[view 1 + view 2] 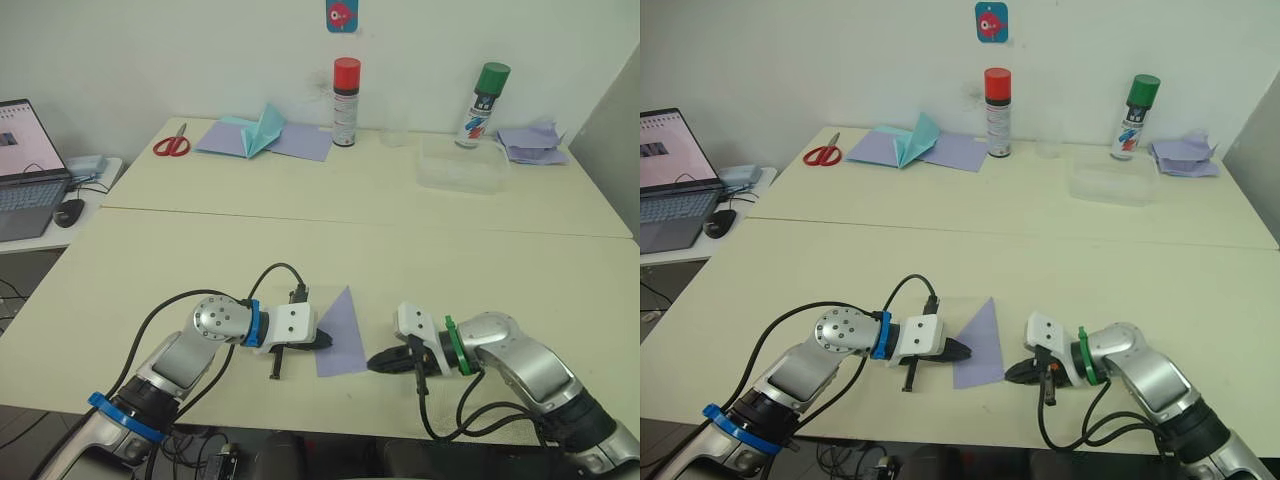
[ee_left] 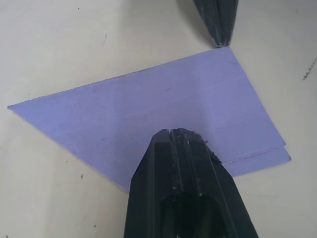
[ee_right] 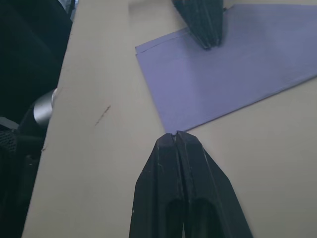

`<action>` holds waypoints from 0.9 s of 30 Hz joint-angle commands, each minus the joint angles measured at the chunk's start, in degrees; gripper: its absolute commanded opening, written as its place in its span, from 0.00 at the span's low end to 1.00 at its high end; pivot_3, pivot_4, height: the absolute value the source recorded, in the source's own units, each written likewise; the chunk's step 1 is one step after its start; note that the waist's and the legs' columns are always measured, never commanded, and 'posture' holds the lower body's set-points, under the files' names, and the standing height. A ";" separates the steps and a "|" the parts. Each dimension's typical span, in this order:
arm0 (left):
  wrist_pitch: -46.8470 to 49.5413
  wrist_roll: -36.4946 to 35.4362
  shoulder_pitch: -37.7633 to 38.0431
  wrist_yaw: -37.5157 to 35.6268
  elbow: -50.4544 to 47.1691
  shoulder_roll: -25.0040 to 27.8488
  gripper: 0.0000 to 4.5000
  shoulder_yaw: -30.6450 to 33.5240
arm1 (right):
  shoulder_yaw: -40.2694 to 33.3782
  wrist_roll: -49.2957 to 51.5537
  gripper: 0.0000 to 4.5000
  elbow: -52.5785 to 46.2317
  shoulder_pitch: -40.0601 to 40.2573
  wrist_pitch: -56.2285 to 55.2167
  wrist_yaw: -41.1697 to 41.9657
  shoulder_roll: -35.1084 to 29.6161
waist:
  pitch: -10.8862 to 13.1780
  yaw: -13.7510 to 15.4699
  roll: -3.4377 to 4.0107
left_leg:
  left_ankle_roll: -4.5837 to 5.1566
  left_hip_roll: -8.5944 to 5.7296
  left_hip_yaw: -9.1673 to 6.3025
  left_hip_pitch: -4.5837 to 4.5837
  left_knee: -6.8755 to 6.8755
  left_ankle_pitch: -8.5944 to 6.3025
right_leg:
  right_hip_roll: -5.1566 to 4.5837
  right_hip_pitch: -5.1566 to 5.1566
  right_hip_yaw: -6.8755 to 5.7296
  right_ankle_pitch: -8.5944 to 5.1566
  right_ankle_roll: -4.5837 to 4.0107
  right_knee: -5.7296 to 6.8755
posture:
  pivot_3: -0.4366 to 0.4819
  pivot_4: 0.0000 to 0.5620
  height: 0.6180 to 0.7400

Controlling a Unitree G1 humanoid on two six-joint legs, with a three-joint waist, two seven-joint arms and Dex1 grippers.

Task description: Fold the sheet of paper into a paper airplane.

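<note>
Cream table [image 1: 300, 250] against a white wall; red-capped spray can [image 1: 346, 102], green-capped spray can [image 1: 485, 104], scissors [image 1: 172, 145] and teal pointed paper shape [image 1: 262, 128] along the far edge, laptop [image 1: 25, 165] at far left. Paper airplane [image 1: 343, 334], a lavender wedge pointing far, lies flat near the front edge between both arms. Left gripper [image 1: 322, 341] fingers pressed together, tip on the wedge's left side. Right gripper [image 1: 378, 363] also pressed together, tip at the wedge's near-right corner, on the table.
</note>
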 commanded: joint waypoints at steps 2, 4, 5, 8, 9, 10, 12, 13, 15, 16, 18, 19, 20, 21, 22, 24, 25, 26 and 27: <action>1.31 4.22 1.28 0.05 4.87 0.80 0.00 -1.62 | 0.42 2.24 0.01 -2.02 0.72 2.62 2.64 -2.33 | 0.02 0.00 -0.01 | 0.00 0.00 0.00 0.00 -0.01 0.00 | 0.00 -0.01 0.01 -0.01 0.00 -0.01 | 0.48 0.27 1.00; 1.19 4.21 1.25 -0.06 4.94 0.84 0.00 -1.65 | -2.91 4.79 0.01 -1.66 -0.93 3.74 1.18 -0.70 | 0.05 0.00 -0.03 | 0.00 0.00 0.00 -0.01 -0.01 0.00 | 0.00 -0.02 0.00 -0.01 -0.01 -0.01 | 0.48 0.27 1.00; 1.14 4.21 1.23 -0.11 4.96 0.87 0.00 -1.64 | -4.23 6.07 0.01 -1.49 -1.95 4.30 0.79 0.00 | 0.09 0.00 -0.02 | 0.00 0.00 0.00 -0.01 -0.01 0.00 | 0.00 -0.02 0.00 -0.01 -0.01 -0.01 | 0.48 0.27 1.00; 0.85 4.21 1.36 -0.30 5.04 1.04 0.00 -1.54 | -6.28 6.52 0.01 1.50 -5.51 3.13 -1.09 2.85 | 0.18 -0.01 -0.02 | 0.00 0.01 0.01 -0.02 0.00 0.00 | -0.01 -0.04 0.01 0.00 0.00 -0.01 | 0.48 0.27 1.00; 0.73 4.22 1.42 -0.38 5.07 1.08 0.00 -1.51 | -6.58 5.72 0.01 3.67 -7.00 2.33 -2.86 4.72 | 0.18 -0.02 -0.02 | 0.00 0.01 0.01 -0.01 0.00 0.00 | 0.00 -0.04 0.01 0.00 0.01 -0.01 | 0.48 0.27 1.00; 0.66 4.25 1.44 -0.41 5.11 1.06 0.00 -1.51 | -6.78 5.13 0.01 5.22 -7.98 1.81 -4.02 6.02 | 0.19 -0.04 -0.03 | 0.00 0.01 0.01 -0.01 0.01 0.00 | 0.00 -0.04 0.01 0.01 0.01 -0.01 | 0.48 0.27 1.00; 0.57 4.29 1.43 -0.45 5.17 0.97 0.00 -1.52 | -6.93 3.21 0.01 9.45 -10.19 0.47 -7.51 9.33 | 0.19 -0.07 -0.04 | 0.00 0.00 0.01 -0.03 0.00 0.00 | 0.00 -0.06 0.00 0.01 0.01 -0.01 | 0.48 0.27 1.00; 0.56 4.31 1.47 -0.41 5.13 0.86 0.00 -1.55 | -6.69 1.94 0.01 12.47 -11.69 -0.26 -9.55 11.24 | 0.19 -0.09 -0.06 | 0.00 0.00 0.01 -0.03 -0.02 0.00 | 0.00 -0.06 -0.01 0.00 0.00 -0.01 | 0.48 0.27 1.00; 0.46 4.36 1.57 -0.41 5.08 0.75 0.00 -1.58 | -6.22 -0.30 0.01 17.98 -14.18 -1.77 -12.77 14.55 | 0.22 -0.11 -0.02 | 0.00 -0.01 0.03 -0.06 -0.05 0.00 | 0.00 -0.10 0.00 0.00 -0.01 -0.01 | 0.48 0.27 1.00; 0.45 4.38 1.66 -0.39 4.96 0.72 0.00 -1.58 | -6.25 -0.88 0.01 19.96 -14.93 -2.08 -13.82 15.80 | 0.22 -0.11 -0.02 | 0.00 -0.01 0.04 -0.06 -0.06 0.00 | 0.00 -0.10 0.01 0.01 -0.02 0.00 | 0.48 0.27 1.00; 0.45 4.40 1.76 -0.40 4.83 0.72 0.00 -1.58 | -6.18 -1.77 0.01 22.35 -15.68 -2.88 -14.42 17.04 | 0.23 -0.04 -0.02 | 0.00 -0.02 0.04 -0.08 -0.06 0.00 | -0.01 -0.10 0.01 0.02 -0.03 0.00 | 0.48 0.27 1.00; 0.46 4.41 1.84 -0.39 4.73 0.75 0.00 -1.57 | -5.89 -2.30 0.01 23.27 -15.89 -3.36 -14.48 17.31 | 0.24 -0.04 -0.02 | 0.00 -0.02 0.04 -0.08 -0.06 0.00 | -0.01 -0.10 0.01 0.03 -0.05 0.00 | 0.48 0.27 1.00; 0.48 4.42 1.88 -0.40 4.68 0.78 0.00 -1.56 | -5.58 -3.06 0.01 24.29 -16.09 -3.69 -14.89 17.56 | 0.24 -0.06 -0.02 | 0.00 -0.03 0.04 -0.08 -0.06 0.00 | -0.01 -0.10 0.02 0.03 -0.05 0.00 | 0.48 0.27 1.00; 0.50 4.44 1.95 -0.40 4.58 0.84 0.00 -1.56 | -5.07 -4.04 0.01 25.25 -16.20 -4.08 -15.24 17.68 | 0.24 -0.11 -0.01 | 0.00 -0.03 0.05 -0.08 -0.06 0.00 | -0.01 -0.09 0.02 0.02 -0.04 0.00 | 0.48 0.27 1.00; 0.49 4.46 2.06 -0.39 4.48 0.90 0.00 -1.53 | -4.77 -4.71 0.01 25.82 -16.21 -4.33 -15.51 17.78 | 0.24 -0.13 -0.01 | 0.00 -0.02 0.05 -0.07 -0.06 0.00 | -0.01 -0.09 0.02 0.02 -0.03 0.00 | 0.48 0.27 1.00; 0.50 4.46 2.20 -0.41 4.33 1.01 0.00 -1.50 | -4.52 -6.06 0.01 26.96 -16.28 -4.52 -16.82 18.06 | 0.22 -0.14 0.00 | 0.00 0.00 0.04 -0.05 -0.06 0.00 | 0.00 -0.08 0.00 0.01 -0.03 0.02 | 0.48 0.27 1.00; 0.50 4.46 2.32 -0.43 4.22 1.09 0.00 -1.47 | -4.63 -6.49 0.01 27.57 -16.33 -4.64 -17.63 18.34 | 0.21 -0.15 0.02 | 0.00 0.01 0.04 -0.02 -0.06 0.00 | 0.00 -0.08 0.00 0.01 -0.02 0.02 | 0.48 0.27 1.00; 0.53 4.46 2.39 -0.47 4.14 1.15 0.00 -1.46 | -5.25 -7.12 0.01 28.75 -16.59 -4.71 -19.44 18.99 | 0.20 -0.16 0.02 | 0.00 0.01 0.04 -0.01 -0.06 0.00 | 0.00 -0.07 0.00 0.01 -0.02 0.02 | 0.48 0.27 1.00; 0.53 4.46 2.49 -0.52 4.04 1.21 0.00 -1.45 | -5.97 -7.32 0.01 29.76 -16.81 -4.76 -20.88 19.70 | 0.17 -0.19 0.02 | 0.00 0.01 0.04 0.01 -0.06 0.00 | 0.00 -0.06 0.00 0.01 -0.02 0.03 | 0.48 0.27 1.00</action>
